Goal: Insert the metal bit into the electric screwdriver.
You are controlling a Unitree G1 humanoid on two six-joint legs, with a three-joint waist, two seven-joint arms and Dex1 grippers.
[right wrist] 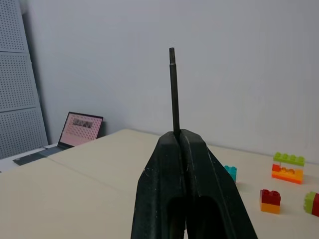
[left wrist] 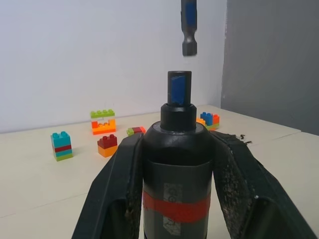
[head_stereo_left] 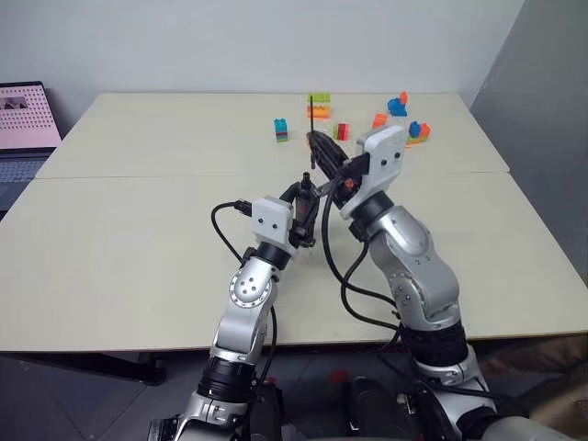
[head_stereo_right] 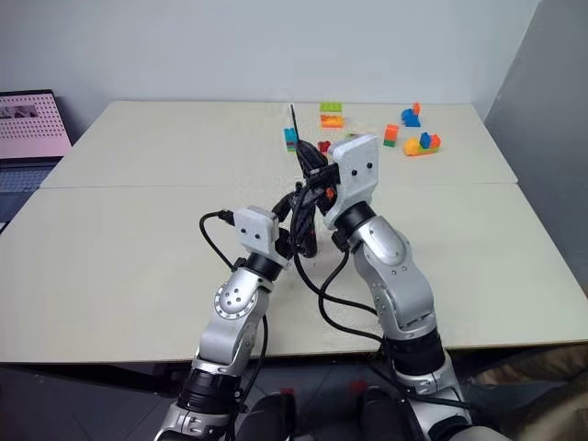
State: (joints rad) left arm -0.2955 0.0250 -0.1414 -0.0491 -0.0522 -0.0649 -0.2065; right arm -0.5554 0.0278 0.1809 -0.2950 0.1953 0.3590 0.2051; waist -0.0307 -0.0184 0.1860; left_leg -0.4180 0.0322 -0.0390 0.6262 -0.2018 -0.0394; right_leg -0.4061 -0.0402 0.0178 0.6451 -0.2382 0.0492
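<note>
We hold the electric screwdriver (left wrist: 175,164) tight in our left gripper (left wrist: 174,184) above the table's middle, and our right gripper (right wrist: 178,137) pinching the metal bit (right wrist: 173,89) should line its hanging end straight over the hole, then go down slowly

Beige table (head_stereo_left: 138,248), seam running across middle. Toy bricks scattered at far edge: green-over-orange stack (head_stereo_left: 319,104), blue-red-green stack (head_stereo_left: 281,130), small red brick (head_stereo_left: 343,132), orange brick (head_stereo_left: 379,120), blue-orange piece (head_stereo_left: 397,105), orange-blue piece (head_stereo_left: 418,131). Laptop (head_stereo_left: 26,129) open beyond table's left edge, pink screen. Perforated panel (right wrist: 17,74), perhaps pegboard, behind laptop. White wall (head_stereo_left: 230,41) at back, grey panel on right.
</note>
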